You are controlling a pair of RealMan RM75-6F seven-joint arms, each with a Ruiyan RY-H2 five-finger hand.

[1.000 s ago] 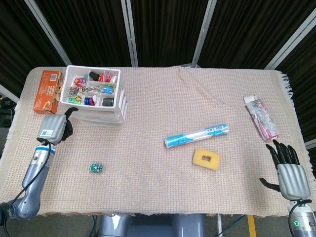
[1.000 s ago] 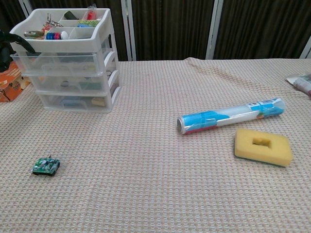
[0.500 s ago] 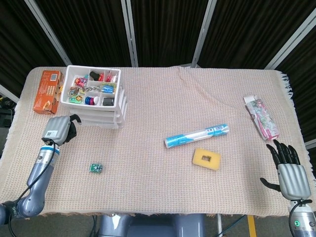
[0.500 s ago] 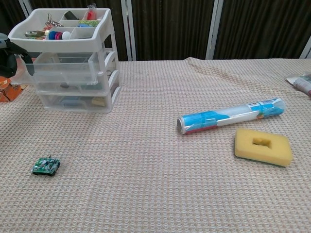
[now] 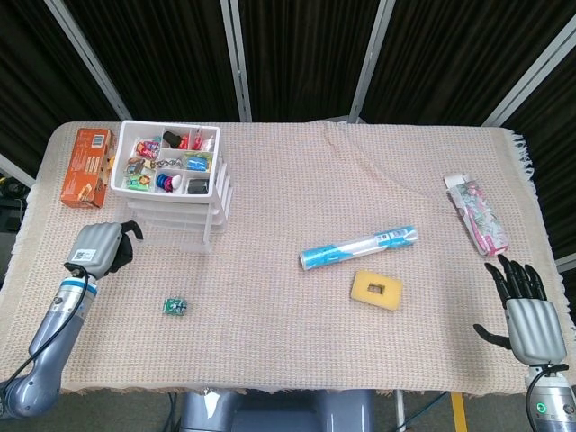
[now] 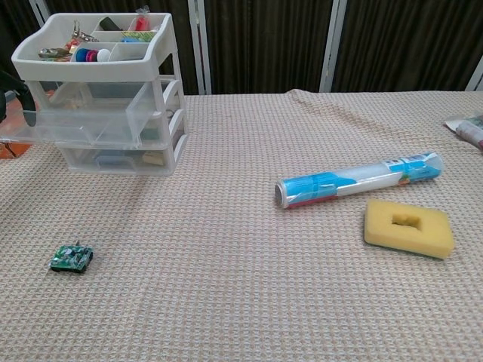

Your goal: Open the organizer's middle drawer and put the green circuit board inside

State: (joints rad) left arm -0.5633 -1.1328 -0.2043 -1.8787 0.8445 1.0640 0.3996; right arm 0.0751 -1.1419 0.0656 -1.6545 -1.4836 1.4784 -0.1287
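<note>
The white organizer (image 5: 221,191) (image 6: 98,65) stands at the back left, its top tray full of small items. A clear drawer (image 5: 175,236) (image 6: 90,124) just under that tray is pulled out toward me and looks empty. My left hand (image 5: 97,247) (image 6: 13,94) holds the drawer's front end, fingers curled on it. The green circuit board (image 5: 175,307) (image 6: 72,258) lies flat on the cloth, in front of the drawer and to the right of the left hand. My right hand (image 5: 526,310) rests open at the table's front right corner, fingers spread, and holds nothing.
An orange box (image 5: 85,166) (image 6: 7,143) sits left of the organizer. A blue-and-white tube (image 5: 358,247) (image 6: 358,179) and a yellow sponge (image 5: 376,290) (image 6: 408,226) lie mid-right. A pink packet (image 5: 477,214) (image 6: 468,128) lies at the far right.
My left hand has drawn back toward me, pulling the clear drawer out of the organizer. The circuit board and the right hand have not moved.
</note>
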